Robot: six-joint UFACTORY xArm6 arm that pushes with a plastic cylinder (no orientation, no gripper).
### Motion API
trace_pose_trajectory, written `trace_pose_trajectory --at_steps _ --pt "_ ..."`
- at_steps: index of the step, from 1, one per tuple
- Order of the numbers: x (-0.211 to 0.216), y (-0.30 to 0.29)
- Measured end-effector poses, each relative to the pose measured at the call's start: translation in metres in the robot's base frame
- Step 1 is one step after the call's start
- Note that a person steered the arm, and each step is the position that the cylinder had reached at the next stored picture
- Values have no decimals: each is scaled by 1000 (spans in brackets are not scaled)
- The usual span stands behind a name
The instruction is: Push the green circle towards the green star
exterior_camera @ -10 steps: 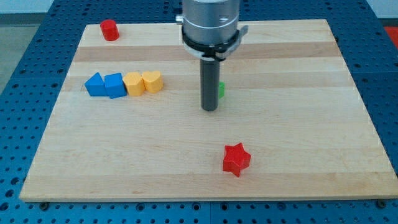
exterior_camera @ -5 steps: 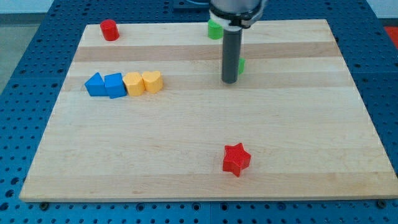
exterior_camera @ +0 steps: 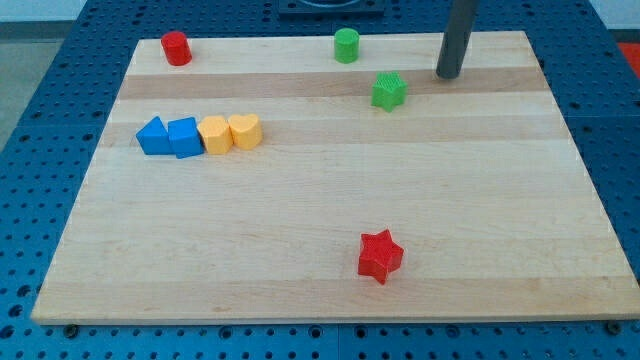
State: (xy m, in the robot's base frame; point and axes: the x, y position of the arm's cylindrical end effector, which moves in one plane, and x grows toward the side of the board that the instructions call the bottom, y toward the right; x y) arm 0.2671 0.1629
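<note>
Blocks are sitting scattered over a pale wooden board (exterior_camera: 330,210) in the one camera view. Near the view's top, the green circle (exterior_camera: 346,45) is standing upright close to the board's far edge, and the green star (exterior_camera: 389,90) is lying just below it and a little toward the view's right, near but apart from it, with bare wood showing between the two. My tip (exterior_camera: 448,74) is resting on the board to the view's right of both, roughly level with the gap between them, nearer the star than the circle and touching neither. The dark rod is rising straight out of the frame at the top; it is a plain rod with nothing that opens or closes and nothing held.

Nothing is standing between the circle and the star. A red cylinder (exterior_camera: 176,48) is sitting in the top-left corner, well apart from everything. At the view's left a row of four is sitting packed side by side: a blue triangle (exterior_camera: 152,136), a blue block (exterior_camera: 185,137) of unclear shape, a yellow block (exterior_camera: 214,134) and a yellow heart (exterior_camera: 245,130). A red star (exterior_camera: 380,255) is lying alone toward the view's bottom.

Around the board, a blue perforated table (exterior_camera: 40,110) is showing on every side.
</note>
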Motion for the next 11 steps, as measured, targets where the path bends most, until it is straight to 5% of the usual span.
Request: trace_pose_trajectory --at_steps 2,8,11 --pt "-70 -49" --pt "-74 -204" --pt "-72 -192"
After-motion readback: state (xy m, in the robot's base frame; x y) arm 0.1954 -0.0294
